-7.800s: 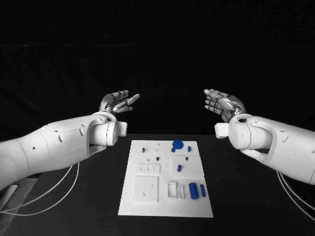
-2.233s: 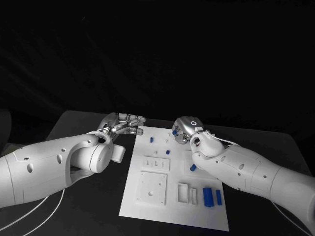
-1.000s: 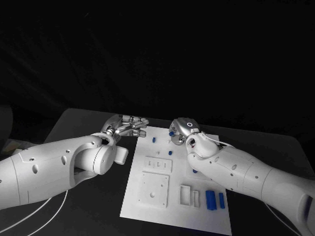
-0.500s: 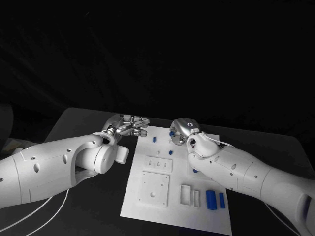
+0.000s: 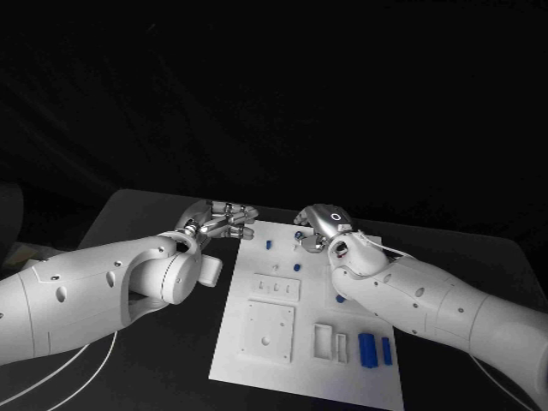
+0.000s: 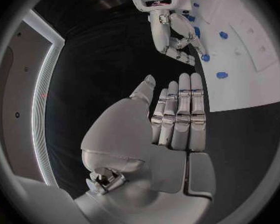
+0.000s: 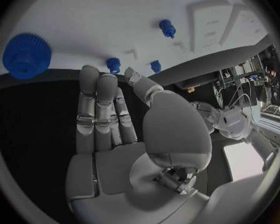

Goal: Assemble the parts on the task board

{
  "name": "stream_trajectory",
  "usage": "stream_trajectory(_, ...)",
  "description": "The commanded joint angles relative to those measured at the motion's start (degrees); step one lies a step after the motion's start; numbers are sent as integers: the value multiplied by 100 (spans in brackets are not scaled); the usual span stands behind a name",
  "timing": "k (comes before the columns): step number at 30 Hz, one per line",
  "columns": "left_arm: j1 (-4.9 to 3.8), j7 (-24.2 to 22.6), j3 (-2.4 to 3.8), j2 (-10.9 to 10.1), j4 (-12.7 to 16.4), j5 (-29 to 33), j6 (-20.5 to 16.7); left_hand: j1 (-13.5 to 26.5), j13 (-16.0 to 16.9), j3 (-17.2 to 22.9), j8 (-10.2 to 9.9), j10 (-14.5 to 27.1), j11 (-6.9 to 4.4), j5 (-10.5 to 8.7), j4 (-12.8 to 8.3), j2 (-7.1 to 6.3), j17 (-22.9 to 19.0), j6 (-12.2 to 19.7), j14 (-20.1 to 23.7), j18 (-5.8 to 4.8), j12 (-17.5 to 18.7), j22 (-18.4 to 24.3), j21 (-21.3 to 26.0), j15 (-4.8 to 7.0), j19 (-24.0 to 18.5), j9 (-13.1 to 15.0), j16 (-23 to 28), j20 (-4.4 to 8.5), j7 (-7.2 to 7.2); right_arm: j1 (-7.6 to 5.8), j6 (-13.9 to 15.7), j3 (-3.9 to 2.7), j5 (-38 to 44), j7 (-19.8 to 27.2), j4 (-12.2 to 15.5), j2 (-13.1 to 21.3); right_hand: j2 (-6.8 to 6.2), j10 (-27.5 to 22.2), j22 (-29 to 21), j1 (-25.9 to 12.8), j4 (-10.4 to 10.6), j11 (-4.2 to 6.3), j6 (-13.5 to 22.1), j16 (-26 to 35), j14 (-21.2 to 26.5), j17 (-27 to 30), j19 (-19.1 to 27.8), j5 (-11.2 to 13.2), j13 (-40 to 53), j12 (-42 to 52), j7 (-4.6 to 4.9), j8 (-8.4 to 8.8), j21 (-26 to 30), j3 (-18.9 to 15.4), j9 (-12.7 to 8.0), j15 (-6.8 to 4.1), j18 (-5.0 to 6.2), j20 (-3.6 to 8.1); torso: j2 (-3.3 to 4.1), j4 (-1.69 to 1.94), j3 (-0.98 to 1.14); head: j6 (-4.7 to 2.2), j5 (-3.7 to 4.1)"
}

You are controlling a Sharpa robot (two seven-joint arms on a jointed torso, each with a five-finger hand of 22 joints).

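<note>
both hands moved lower, right hand (image 5: 318,224) hides the task board (image 5: 301,342) far-edge parts.

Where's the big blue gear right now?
In the right wrist view, the blue toothed gear sits on the white task board near its edge, just beyond the right hand.

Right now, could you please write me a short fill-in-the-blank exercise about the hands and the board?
1. The parts lying on the board are ____ in colour.
2. In the right wrist view, the large toothed part near the right hand is a ____.
3. The left hand holds ____.
4. Both hands sit at the board's ____ end, away from the robot.

Missing words: blue; gear; nothing; far
</note>
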State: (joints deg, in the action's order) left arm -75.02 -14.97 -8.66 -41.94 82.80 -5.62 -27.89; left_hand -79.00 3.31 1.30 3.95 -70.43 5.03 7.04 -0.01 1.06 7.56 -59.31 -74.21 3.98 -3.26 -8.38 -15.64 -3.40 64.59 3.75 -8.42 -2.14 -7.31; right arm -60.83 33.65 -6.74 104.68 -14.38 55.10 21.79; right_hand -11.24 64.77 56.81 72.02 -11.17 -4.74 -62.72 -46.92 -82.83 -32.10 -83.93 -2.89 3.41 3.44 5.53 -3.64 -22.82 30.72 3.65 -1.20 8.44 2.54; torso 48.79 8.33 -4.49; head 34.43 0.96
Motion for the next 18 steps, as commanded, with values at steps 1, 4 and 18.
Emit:
stream_trajectory(1,-8,-33,5,-29,36,6,85,12,8,12,-21,33,14,-11,-18,14,-6,-40,42,-24,-19,-5,-13,9,-39,7,-22,-20,-15,-2,136,-65,-171,-129,304,240,-14,213,3,-69,49,38,-89,-3,0,12,-187,-31,4,-14,15,5,43,205,6,-45,47,19,-9,-31,-2,-32,26)
stream_trajectory(4,-11,-61,5,-84,74,-20,116,-29,6,51,-21,47,17,20,-41,20,-10,-60,53,-23,-13,-9,-18,7,-57,8,-14,-19,-12,-3,66,-174,-284,-201,647,562,-21,512,17,-136,87,110,-108,-10,-2,11,-194,-72,8,-13,42,4,42,338,7,-92,10,64,-14,-78,12,-24,1)
stream_trajectory(18,-14,-104,4,-204,120,-62,210,-23,5,79,-20,16,2,13,-43,0,-12,-61,49,-20,-11,-25,-41,11,-72,8,-10,-21,-7,5,-890,-540,-970,7,1160,1427,8,1633,724,-115,209,608,53,-302,-41,-360,-253,-960,3079,1163,-33,-18,-898,-1171,16,-440,-418,432,-27,-234,99,-33,-34)
